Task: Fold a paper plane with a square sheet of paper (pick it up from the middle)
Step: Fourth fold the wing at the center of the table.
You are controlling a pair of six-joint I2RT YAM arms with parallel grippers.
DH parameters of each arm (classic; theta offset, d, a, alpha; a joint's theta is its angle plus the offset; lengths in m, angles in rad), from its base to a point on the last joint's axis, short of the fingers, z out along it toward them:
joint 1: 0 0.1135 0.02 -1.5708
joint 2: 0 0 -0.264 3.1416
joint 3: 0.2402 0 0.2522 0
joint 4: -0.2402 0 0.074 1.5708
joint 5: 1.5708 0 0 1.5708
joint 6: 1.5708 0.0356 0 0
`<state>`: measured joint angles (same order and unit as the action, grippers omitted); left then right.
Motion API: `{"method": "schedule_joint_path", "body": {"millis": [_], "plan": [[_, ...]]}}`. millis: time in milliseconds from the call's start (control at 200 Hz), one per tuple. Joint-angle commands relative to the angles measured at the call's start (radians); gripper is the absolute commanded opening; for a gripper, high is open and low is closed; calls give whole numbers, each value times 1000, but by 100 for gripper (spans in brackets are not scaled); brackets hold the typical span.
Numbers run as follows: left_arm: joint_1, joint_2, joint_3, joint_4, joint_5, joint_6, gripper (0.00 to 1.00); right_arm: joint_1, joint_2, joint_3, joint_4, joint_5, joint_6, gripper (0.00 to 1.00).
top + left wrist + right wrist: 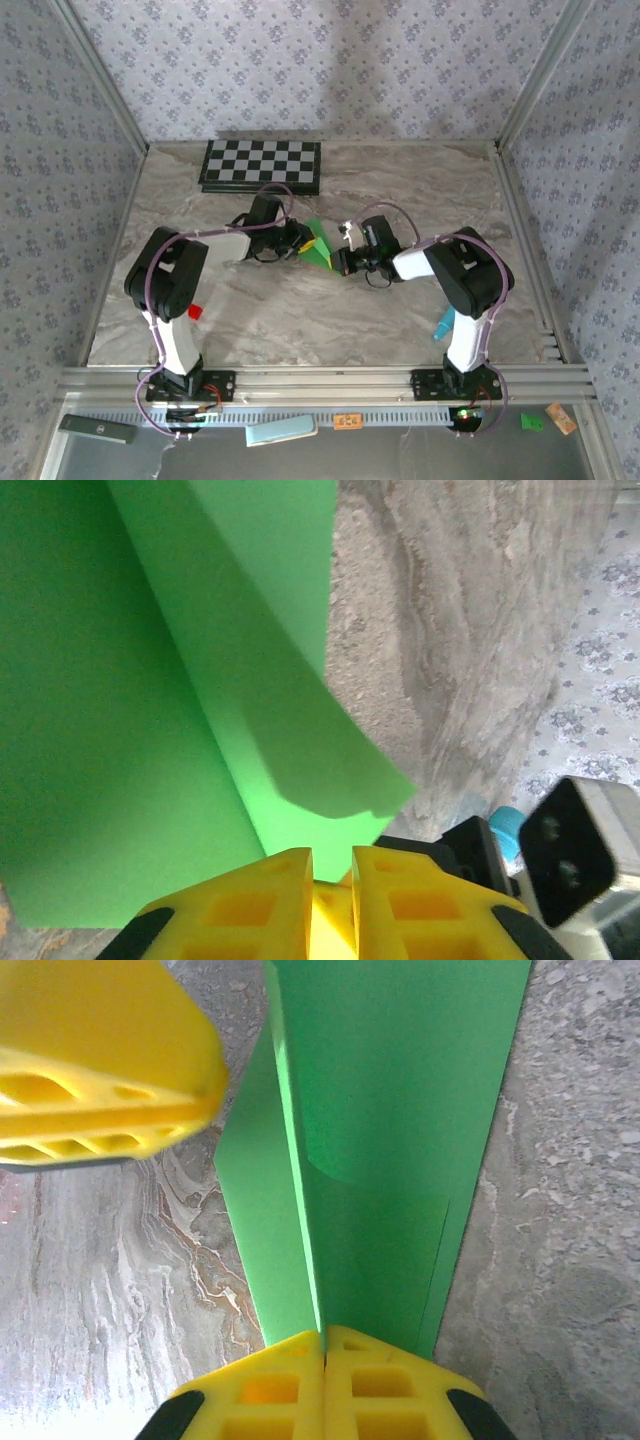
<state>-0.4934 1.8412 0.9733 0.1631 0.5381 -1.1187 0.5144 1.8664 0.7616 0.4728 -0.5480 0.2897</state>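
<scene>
The square sheet of paper (320,243) is bright green and folded into a long shape with a raised centre crease, just in front of the checkerboard. In the left wrist view the paper (150,730) curls up over the marbled table. My left gripper (300,243) is at its left end; its yellow fingers stand a narrow gap apart (331,865), and nothing shows between them. My right gripper (342,262) is shut on the paper's upright crease (324,1338). From the right wrist, the paper (400,1110) runs away from the jaws, with a left finger (100,1060) beside it.
A black-and-white checkerboard (262,165) lies at the back. A small red block (196,312) sits by the left arm and a teal marker (443,324) by the right arm. Patterned walls and aluminium rails close in the table.
</scene>
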Motion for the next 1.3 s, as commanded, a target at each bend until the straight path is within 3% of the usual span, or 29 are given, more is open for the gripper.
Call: {"method": "schedule_joint_path", "body": {"millis": [0,560,989,1294], "plan": [[-15,40,43,19,45,8,17,-10,16,-12,14,-30,25,6],[-30,99,94,9,67,20,16,-32,33,-18,22,-42,61,6],[-27,127,138,-49,56,43,15,-47,45,-17,11,-46,98,12],[-23,111,132,-60,42,47,15,-55,59,12,-60,-48,117,7]]}}
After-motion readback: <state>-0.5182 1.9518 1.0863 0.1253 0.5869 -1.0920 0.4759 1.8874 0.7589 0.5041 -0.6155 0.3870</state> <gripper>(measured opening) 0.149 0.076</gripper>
